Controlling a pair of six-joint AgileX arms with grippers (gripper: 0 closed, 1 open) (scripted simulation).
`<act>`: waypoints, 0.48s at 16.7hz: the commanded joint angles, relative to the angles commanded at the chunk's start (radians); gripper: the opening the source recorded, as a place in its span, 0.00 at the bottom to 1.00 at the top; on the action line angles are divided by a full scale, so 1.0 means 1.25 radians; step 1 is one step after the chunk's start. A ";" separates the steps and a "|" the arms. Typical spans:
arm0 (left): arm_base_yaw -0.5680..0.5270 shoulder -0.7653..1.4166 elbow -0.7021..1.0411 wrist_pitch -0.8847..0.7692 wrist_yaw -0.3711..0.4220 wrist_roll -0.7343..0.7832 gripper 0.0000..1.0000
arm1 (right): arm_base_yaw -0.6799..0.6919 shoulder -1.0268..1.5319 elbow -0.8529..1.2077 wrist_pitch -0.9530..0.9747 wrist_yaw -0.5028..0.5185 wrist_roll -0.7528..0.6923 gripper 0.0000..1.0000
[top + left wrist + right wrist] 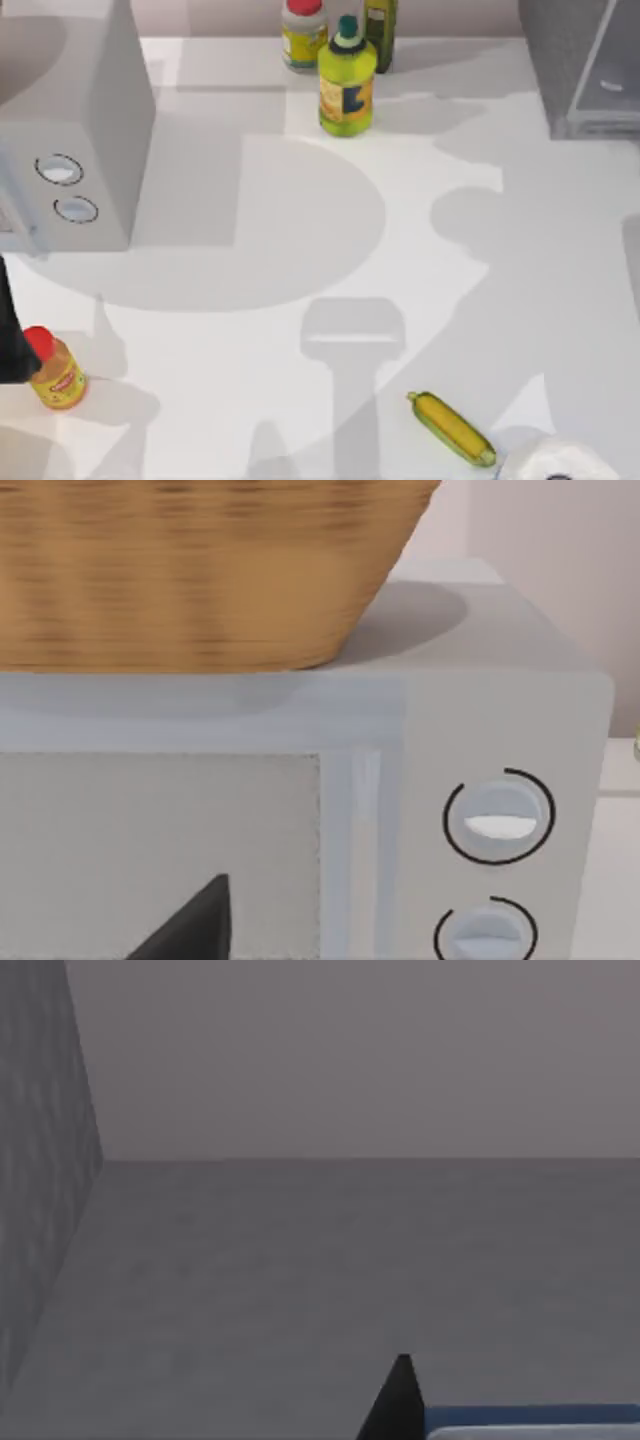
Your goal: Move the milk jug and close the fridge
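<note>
One item in hand: milk jug (530,1422) beside my right gripper's fingertip (398,1400), inside fridge (585,70); jaw state unclear. I'd set it down level.

Left arm (10,330) parked at table's left edge. Dark fingertip (398,1400) of right gripper visible, state unclear.

A box with two round dials (75,130) stands at the table's (300,350) left, a basket (190,570) on top. Three bottles (346,80) cluster at the back middle; what seems the fridge (585,70) stands back right. A capped bottle (55,372) stands front left, and a corn cob (452,428) lies front right.
</note>
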 joint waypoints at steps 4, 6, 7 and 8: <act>0.000 0.000 0.000 0.000 0.000 0.000 1.00 | -0.014 0.047 0.056 -0.053 -0.015 -0.002 0.00; 0.000 0.000 0.000 0.000 0.000 0.000 1.00 | -0.014 0.047 0.056 -0.053 -0.015 -0.002 0.00; 0.000 0.000 0.000 0.000 0.000 0.000 1.00 | -0.010 0.044 0.053 -0.052 -0.014 0.000 0.00; 0.000 0.000 0.000 0.000 0.000 0.000 1.00 | -0.011 0.045 0.053 -0.052 -0.014 0.000 0.00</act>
